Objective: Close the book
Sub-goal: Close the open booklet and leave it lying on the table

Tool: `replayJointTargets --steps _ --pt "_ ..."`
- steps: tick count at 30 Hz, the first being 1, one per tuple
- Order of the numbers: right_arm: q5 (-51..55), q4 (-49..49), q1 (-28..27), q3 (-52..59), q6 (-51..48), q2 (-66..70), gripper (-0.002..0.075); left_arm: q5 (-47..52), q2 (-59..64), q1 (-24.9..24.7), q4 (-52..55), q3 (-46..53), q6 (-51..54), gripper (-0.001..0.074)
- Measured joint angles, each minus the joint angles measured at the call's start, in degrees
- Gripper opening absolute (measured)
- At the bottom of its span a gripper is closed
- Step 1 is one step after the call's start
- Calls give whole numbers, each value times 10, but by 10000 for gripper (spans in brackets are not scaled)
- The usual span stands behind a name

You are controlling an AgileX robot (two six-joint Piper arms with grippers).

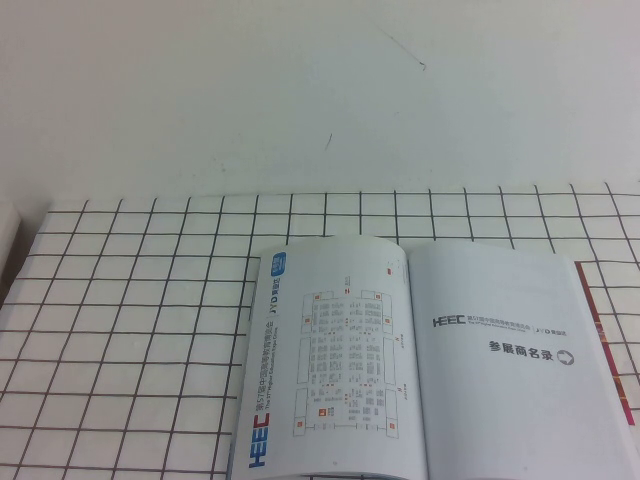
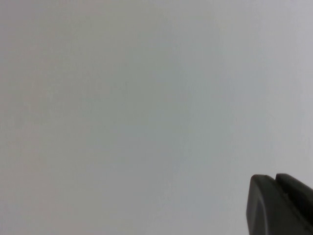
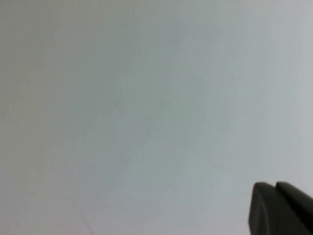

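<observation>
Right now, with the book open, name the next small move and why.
Probably lower the right gripper toward the book's right-hand page edge. The book lies open on the grid cloth, right of centre; neither arm shows in the high view, and the left gripper, like the right, faces only blank surface.

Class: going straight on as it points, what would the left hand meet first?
Probably only a plain pale surface; depth unclear. The left hand and right hand, both outside the high view, each face one.
</observation>
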Motion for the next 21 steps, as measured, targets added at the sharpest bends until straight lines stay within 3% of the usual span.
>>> replayJointTargets --steps 4,9,15,21 --pt "-75 0 0 0 0 0 -3 -91 0 0 1 0 -1 -4" --pt "-96 7 0 -32 0 0 -3 -115 0 0 -19 -1 -14 -4" --pt "-58 10 0 -143 1 -1 -3 -78 0 0 -27 -86 -21 -4" --pt "51 17 0 -249 2 -1 -3 55 -1 0 -37 -196 -26 -4"
